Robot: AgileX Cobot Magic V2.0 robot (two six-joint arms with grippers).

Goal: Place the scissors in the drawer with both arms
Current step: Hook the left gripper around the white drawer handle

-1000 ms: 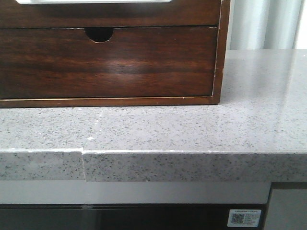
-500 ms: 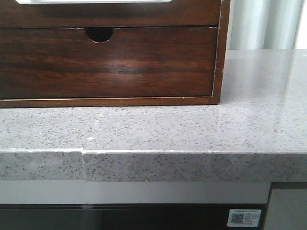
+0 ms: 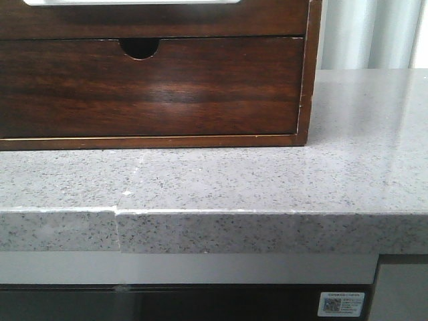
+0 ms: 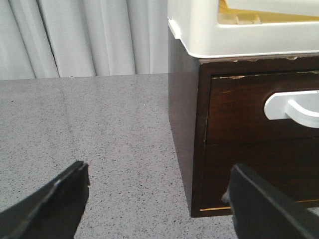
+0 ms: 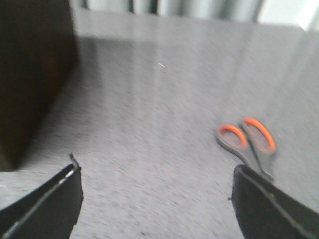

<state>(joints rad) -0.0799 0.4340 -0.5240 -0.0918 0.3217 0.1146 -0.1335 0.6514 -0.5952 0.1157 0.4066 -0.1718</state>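
Observation:
The scissors (image 5: 247, 142), with grey and orange handles, lie flat on the speckled grey counter (image 5: 159, 99); their blades run behind one finger of my right gripper (image 5: 157, 199). That gripper is open and empty, just short of the scissors. The drawer (image 3: 267, 20) is the upper dark wood front of the cabinet and is closed, with a white handle (image 4: 294, 105) on it. My left gripper (image 4: 159, 199) hangs open and empty at the cabinet's left front corner, one finger (image 4: 269, 209) before the lower front. Neither gripper shows in the front view.
Below the drawer is a like front with a half-round notch (image 3: 139, 47), also closed. A white tray (image 4: 239, 30) sits on top of the cabinet. The counter's front edge (image 3: 214, 231) runs close below the cabinet. Curtains (image 4: 84, 35) hang behind.

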